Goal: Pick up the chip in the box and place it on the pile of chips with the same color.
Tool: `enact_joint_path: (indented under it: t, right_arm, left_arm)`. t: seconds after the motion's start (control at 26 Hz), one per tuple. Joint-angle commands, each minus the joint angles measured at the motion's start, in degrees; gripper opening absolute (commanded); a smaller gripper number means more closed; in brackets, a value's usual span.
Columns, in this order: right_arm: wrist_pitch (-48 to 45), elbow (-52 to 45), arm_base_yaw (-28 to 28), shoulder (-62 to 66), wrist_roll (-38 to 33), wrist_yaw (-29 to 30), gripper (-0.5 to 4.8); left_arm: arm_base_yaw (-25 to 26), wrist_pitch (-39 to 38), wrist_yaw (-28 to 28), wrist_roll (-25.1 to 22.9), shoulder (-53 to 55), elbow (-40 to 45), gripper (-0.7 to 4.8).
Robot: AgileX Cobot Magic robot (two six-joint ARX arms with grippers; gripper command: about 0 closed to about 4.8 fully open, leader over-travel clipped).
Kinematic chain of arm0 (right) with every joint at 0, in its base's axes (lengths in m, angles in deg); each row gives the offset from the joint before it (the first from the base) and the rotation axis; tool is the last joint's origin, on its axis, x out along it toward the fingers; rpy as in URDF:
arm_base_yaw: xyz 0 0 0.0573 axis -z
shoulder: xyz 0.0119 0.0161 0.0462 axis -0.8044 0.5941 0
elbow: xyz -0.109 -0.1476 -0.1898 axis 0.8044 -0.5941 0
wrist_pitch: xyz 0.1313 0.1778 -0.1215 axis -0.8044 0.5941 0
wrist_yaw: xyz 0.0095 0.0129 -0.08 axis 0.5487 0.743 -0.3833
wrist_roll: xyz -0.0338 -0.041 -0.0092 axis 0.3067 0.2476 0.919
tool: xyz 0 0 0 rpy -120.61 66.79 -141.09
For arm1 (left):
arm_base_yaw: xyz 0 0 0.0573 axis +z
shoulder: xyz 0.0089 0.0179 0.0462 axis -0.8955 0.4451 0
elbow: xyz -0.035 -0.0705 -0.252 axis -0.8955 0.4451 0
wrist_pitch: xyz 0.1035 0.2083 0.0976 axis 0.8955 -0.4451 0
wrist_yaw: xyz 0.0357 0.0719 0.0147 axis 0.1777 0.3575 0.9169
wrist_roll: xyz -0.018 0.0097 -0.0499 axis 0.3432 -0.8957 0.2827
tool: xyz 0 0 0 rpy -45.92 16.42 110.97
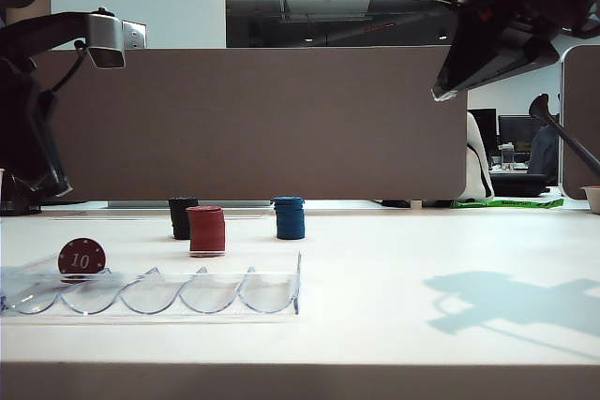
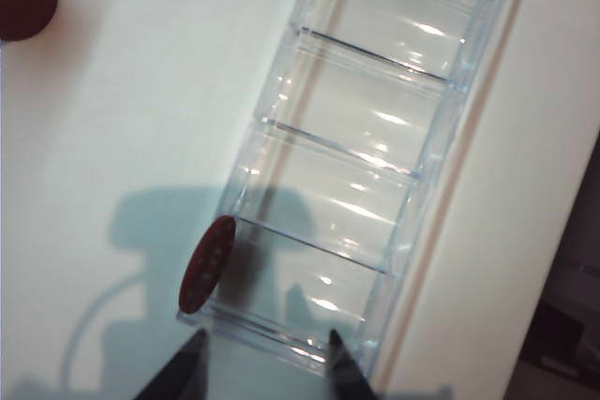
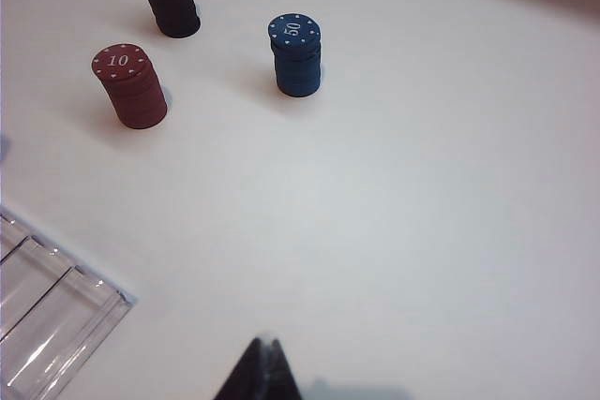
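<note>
On the far left of the exterior view you see the chip, dark red with a white "10". It stands on its edge in the end slot of the box, and it leans against the box wall on the side of the piles. I judge it light, stiff and smooth, so it can slip or tip over if you press only 1 side. The best hold is probably across its 2 flat faces, near the upper rim that rises above the clear wall. The box itself looks light too, and a push may slide it on the tabletop.

The left end effector hangs above that end of the box. In the left wrist view its 2 dark fingertips are spread apart and nothing is between them. They touch nothing, and the chip lies just ahead of them.

Further to the right stands the pile of chips with the same color, between the black pile and the blue pile, well apart from the box.

The right end effector is raised over the bare tabletop on the right. Its tips look pressed together to 1 point, and it holds nothing.
</note>
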Motion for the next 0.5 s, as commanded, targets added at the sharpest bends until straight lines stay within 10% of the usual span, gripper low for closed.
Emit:
enact_joint_path:
  t: [0.04,0.5]
  right_arm:
    - [-1.1,0.1,0.0,0.3,0.2,0.1,-0.06]
    - [-1.9,0.1,0.0,1.9,0.2,0.1,-0.06]
  left_arm:
    - [-0.1,1.1,-0.3,-0.7,0.6,-0.3,1.57]
    - [-0.1,3.6,-0.5,-1.2,2.9,-0.2,1.62]
